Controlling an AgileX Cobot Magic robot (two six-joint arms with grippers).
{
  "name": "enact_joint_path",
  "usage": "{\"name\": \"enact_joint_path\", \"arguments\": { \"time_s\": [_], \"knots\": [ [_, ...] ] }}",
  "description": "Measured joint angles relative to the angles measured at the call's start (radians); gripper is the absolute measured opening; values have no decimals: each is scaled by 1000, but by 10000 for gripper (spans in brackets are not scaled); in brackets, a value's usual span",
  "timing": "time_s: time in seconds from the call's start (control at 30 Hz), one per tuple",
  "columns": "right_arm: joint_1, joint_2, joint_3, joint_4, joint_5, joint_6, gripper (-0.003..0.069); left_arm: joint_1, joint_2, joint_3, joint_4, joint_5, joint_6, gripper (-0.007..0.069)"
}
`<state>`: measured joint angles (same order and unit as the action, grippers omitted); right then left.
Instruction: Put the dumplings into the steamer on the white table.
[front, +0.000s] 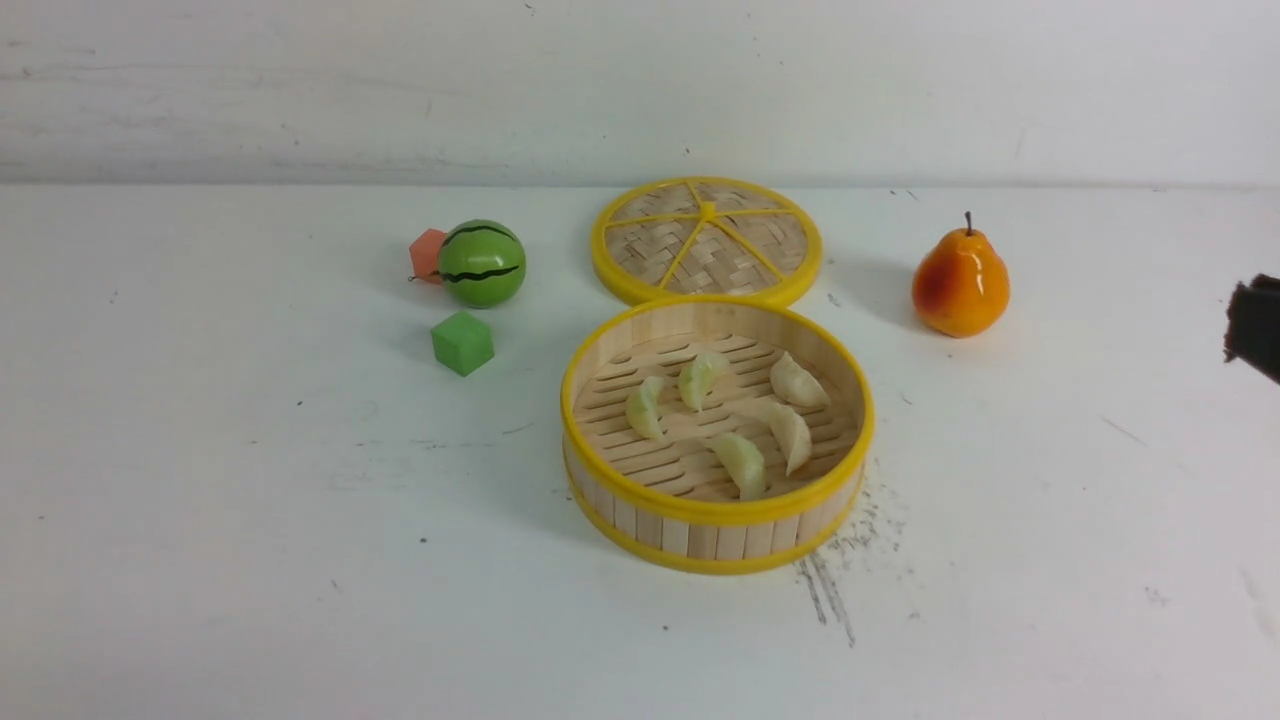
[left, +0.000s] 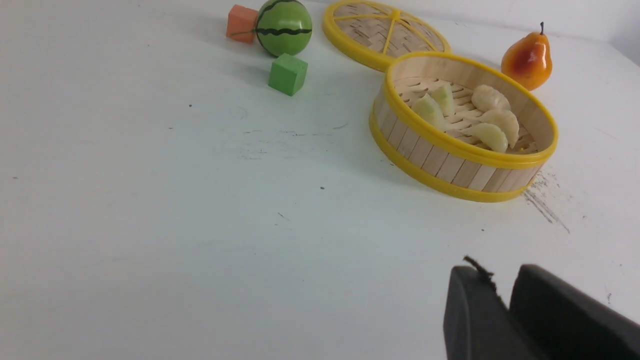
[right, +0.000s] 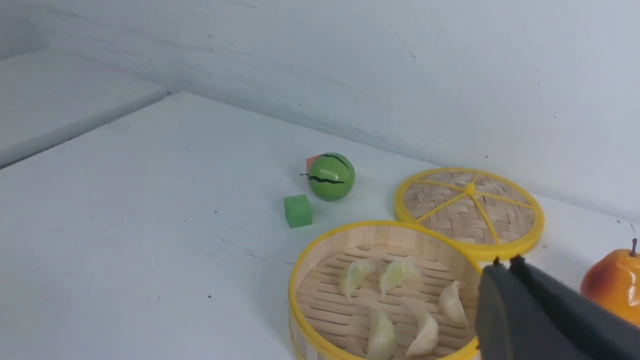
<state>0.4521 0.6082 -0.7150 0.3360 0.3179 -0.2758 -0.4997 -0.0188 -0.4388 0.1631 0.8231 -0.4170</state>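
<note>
Five pale glossy dumplings (front: 740, 464) inside steamer (front: 716, 512), right pincer (right: 504, 261) pressed together, empty, left pincer (left: 500, 287) cropped, gap unclear.

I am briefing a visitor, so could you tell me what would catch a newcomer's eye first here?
The steamer at the centre of the white table, with five dumplings on its slatted floor. Its woven lid lies flat just behind it. A watermelon ball sits far left and an orange pear far right.
</note>
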Motion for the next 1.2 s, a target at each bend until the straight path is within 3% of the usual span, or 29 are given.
{"name": "enact_joint_path", "arguments": {
  "time_s": [0.5, 0.63, 0.77, 1.03, 1.2],
  "knots": [
    [0, -20, 5, -4, 24, 0, -8, 0, 0, 1, 1, -5, -1, 122],
    [0, -34, 6, -41, 32, 0, -16, 0, 0, 1, 1, -6, -1, 124],
    [-12, -80, 117, -126, -68, 0, -22, 0, 0, 1, 1, -7, -1, 130],
    [-266, -414, 562, -204, -200, 37, -22, 0, 0, 1, 1, -9, -1, 140],
    [-466, -605, 715, -302, -153, 203, -22, 0, 0, 1, 1, -9, -1, 146]
  ]
}}
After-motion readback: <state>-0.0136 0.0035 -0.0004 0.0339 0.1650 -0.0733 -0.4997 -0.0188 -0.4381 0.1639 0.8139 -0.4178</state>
